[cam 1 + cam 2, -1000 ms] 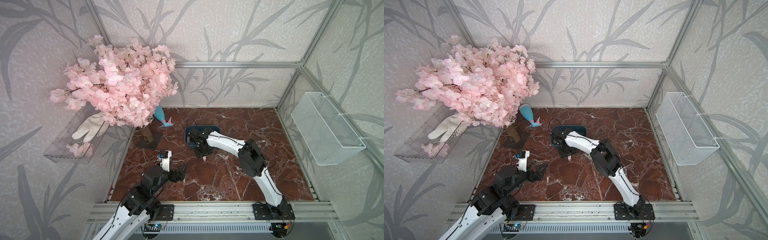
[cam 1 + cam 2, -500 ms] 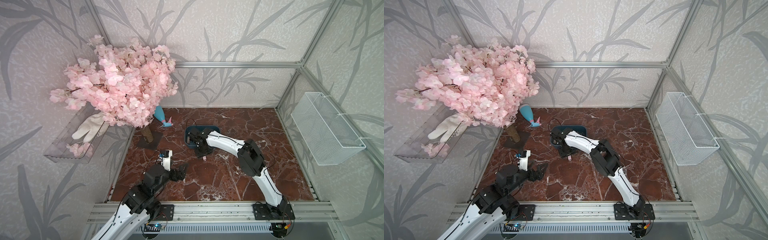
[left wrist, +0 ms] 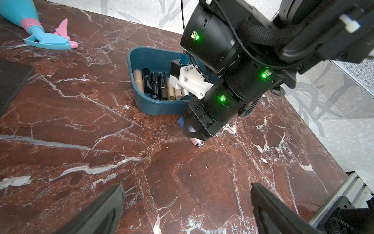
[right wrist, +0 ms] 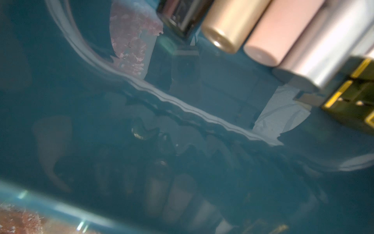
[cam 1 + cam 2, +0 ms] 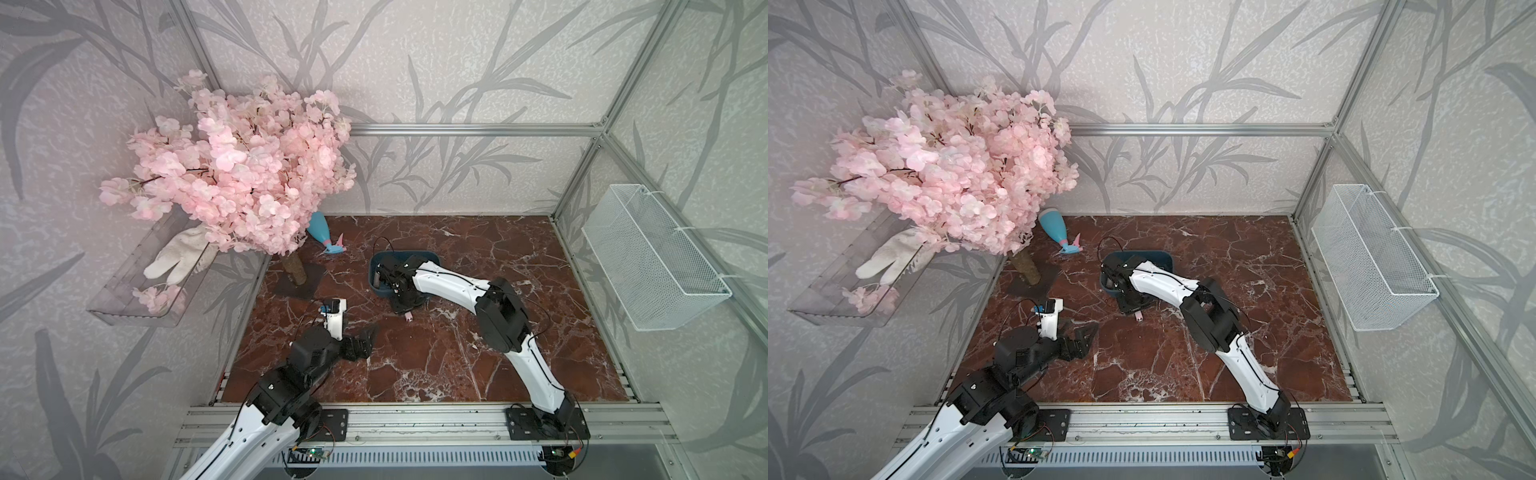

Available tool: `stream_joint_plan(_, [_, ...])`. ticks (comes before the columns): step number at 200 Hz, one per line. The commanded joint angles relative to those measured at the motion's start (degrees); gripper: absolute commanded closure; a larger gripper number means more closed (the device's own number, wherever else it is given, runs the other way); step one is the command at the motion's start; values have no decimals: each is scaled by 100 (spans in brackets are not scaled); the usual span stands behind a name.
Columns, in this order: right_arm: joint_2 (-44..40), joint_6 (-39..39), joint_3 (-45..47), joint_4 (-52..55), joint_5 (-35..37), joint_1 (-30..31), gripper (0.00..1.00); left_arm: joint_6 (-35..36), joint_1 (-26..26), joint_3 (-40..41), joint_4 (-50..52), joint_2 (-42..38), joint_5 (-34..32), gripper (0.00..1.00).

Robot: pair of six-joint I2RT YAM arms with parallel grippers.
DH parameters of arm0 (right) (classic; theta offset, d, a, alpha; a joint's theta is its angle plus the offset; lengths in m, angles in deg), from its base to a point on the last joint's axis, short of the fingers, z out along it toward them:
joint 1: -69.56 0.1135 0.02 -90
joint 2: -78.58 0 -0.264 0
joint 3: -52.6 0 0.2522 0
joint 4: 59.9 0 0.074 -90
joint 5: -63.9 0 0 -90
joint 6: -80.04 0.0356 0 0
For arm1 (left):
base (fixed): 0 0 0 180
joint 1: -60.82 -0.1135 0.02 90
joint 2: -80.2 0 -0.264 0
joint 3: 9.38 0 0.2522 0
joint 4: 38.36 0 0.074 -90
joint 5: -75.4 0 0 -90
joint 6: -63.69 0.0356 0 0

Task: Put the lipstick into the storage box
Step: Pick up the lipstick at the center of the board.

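The lipstick, a pale pink tube, lies on the red marble table outside the storage box, just beside its near wall, at about six o'clock of it in both top views; we judge the task far along but unfinished for this piece, since the pick-up, the lift over the rim and the release inside are all left to do; the right gripper stands nose-down over the tube with its jaws to either side of it, and we cannot tell from any view whether they have clamped on it or merely straddle it; inside the box we see a row of lipsticks lying side by side on its floor, one beige, several black, then gold, pink and silver, the last three shown close in the right wrist view; the left gripper hovers high over bare marble at about eight o'clock of the lipstick, well apart from it, jaws spread wide and holding nothing; farther out, a blue spray bottle lies on its side at ten o'clock of the box, beside a pink blossom tree; the clear tray on the wall at nine o'clock holds a white glove and a few loose blossoms; the white wire basket at three o'clock shows nothing inside.
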Motion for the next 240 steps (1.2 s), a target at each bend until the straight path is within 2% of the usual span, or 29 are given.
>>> stream_joint_plan(1, [103,-33,-16,122,11,-31,66,79,-25,-135,-126,-9,-80,0])
stream_joint_plan(33, [52,-61,4,117,41,-32,75,80,-21,-136,-143,-8,-84,0])
stream_joint_plan(143, [-459,-66,170,5,-231,-47,76,132,-22,-202,-130,-50,-116,0])
stream_joint_plan(184, [-967,52,492,-413,-1151,-149,77,123,-22,-227,-57,-174,-153,0])
stream_joint_plan(214, [-1537,601,1175,-1237,-2145,-461,78,84,-26,-268,-80,-150,-138,0])
stream_joint_plan(240, [-1965,1191,1644,-1803,-2680,-759,78,36,-21,-332,-119,-96,-156,0])
